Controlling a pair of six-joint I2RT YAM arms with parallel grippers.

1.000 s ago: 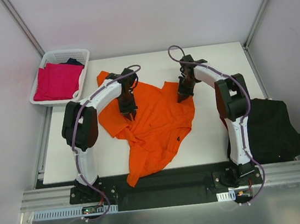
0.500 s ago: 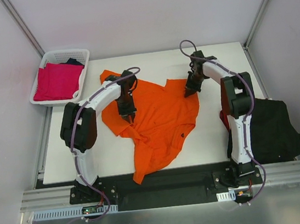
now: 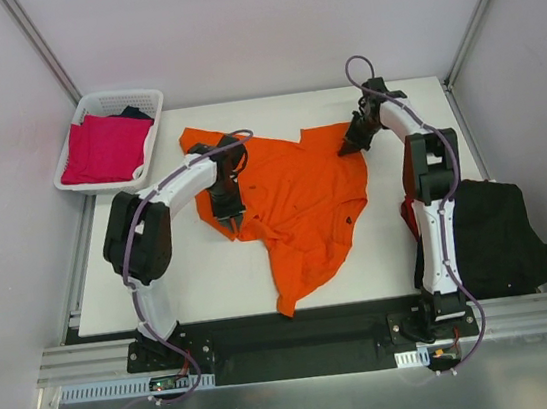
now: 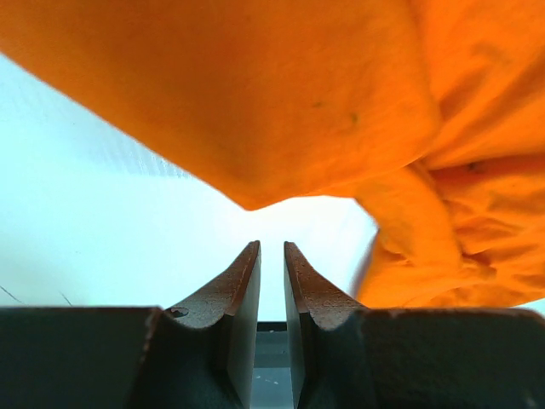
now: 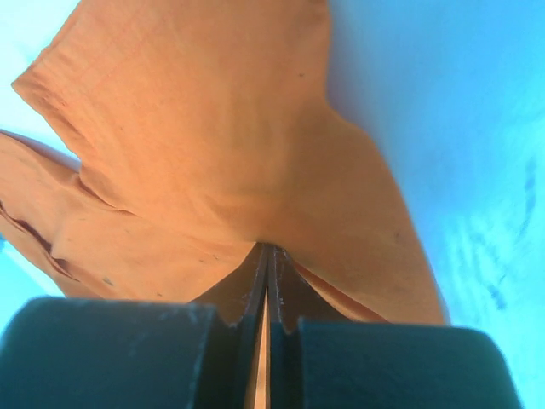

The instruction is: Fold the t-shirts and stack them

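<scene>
An orange t-shirt (image 3: 303, 196) lies spread but rumpled across the middle of the white table (image 3: 162, 280). Its broad part sits toward the top of the overhead frame, and a narrowing tail runs down to the table's near edge at lower centre. The right gripper (image 3: 355, 145), reaching into the upper right of the frame, has its jaws pressed fully together on the shirt's upper right corner. In the right wrist view, the right gripper (image 5: 268, 251) bites a fold of the orange t-shirt (image 5: 213, 145), which fans away from it over the pale surface. The left gripper (image 3: 232, 225) stands at the shirt's left edge, left of centre. In its own wrist view, the left gripper (image 4: 271, 247) shows its jaws parted by only a narrow slit, with nothing between them. Bright table shows through the gap, and a drooping point of the orange t-shirt (image 4: 281, 94) hangs just beyond the tips, apart from them. At the upper left, a white basket (image 3: 153, 95) by the table's far corner holds a folded magenta-pink t-shirt (image 3: 105, 148). At lower right, black t-shirts (image 3: 495, 236) lie heaped beside the table's right edge, partly hidden by the right arm.
</scene>
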